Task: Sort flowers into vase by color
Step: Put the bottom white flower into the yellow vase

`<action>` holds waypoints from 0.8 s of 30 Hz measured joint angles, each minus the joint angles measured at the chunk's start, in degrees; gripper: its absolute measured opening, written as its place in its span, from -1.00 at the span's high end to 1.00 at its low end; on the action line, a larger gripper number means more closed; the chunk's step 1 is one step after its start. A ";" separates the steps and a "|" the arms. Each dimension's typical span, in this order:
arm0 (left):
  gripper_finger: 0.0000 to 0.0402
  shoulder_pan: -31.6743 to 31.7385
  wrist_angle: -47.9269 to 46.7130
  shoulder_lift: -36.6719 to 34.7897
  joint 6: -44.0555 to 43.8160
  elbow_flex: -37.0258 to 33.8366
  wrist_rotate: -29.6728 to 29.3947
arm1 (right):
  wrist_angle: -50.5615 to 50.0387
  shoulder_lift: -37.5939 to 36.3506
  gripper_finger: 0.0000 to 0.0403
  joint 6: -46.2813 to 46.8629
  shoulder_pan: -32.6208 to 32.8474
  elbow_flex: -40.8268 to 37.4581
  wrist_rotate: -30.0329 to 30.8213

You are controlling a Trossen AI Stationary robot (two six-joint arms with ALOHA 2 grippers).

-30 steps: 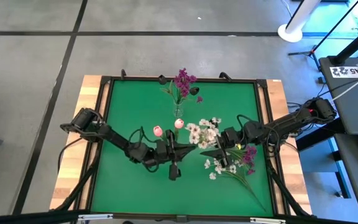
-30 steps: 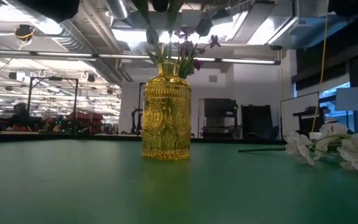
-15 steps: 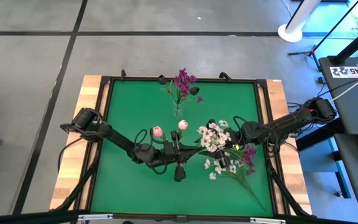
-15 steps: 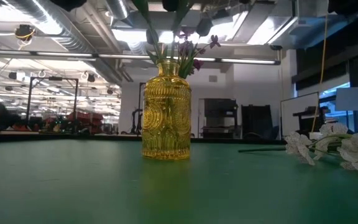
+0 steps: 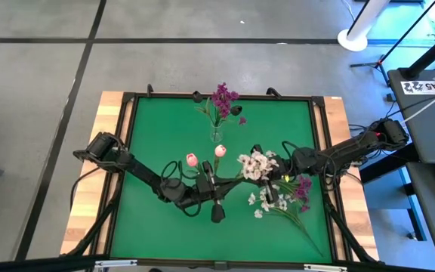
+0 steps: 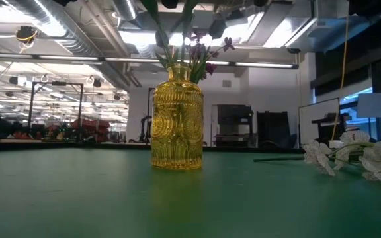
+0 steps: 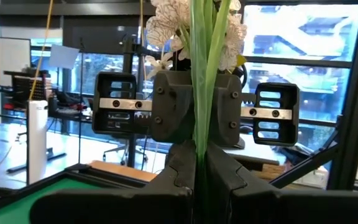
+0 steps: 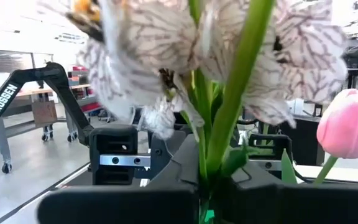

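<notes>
A: Look at your right gripper [image 8: 207,199] first. Its fingers are pinched tight on green stems that rise straight up from between the tips, and the white blossoms [image 8: 166,56] spread just above them, veined petals filling the wrist view.

B: And your left gripper [image 7: 197,186] is clamped on a green stem [image 7: 202,93] as well, running up from between its fingertips. Seen from above, the two grippers meet nose to nose at mid-table, with the white spray [image 5: 257,165] sitting right over the meeting point.

A: Just off to one side of your right fingers, a pink tulip bud [image 8: 350,124] leans in on its stem. From above, two pink buds [image 5: 205,156] stand just beyond the left gripper.

B: Lower down, beneath the right gripper, more white blossoms and a magenta cluster [image 5: 302,189] lie flat on the green mat [image 5: 149,136].

A: Beyond both pairs of fingers, toward the far edge, the clear glass vase [image 6: 177,119] stands upright with purple flowers [image 5: 222,98] in it.

B: Writing? Your right wrist view shows "TROSSEN" [image 8: 4,99] in white on a black arm in the room behind. Nothing else is readable.
</notes>
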 joint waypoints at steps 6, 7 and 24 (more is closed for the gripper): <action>0.93 -0.21 -0.24 0.00 1.36 0.00 -0.67 | -0.06 0.00 0.90 0.00 0.00 0.00 0.00; 0.90 -0.33 -0.41 0.00 1.40 0.00 -0.73 | -0.10 0.00 0.93 0.00 0.00 -0.02 -0.03; 0.21 -11.56 -1.10 0.00 8.92 -0.04 -21.46 | -2.70 -0.02 0.95 -5.82 0.02 -0.02 0.44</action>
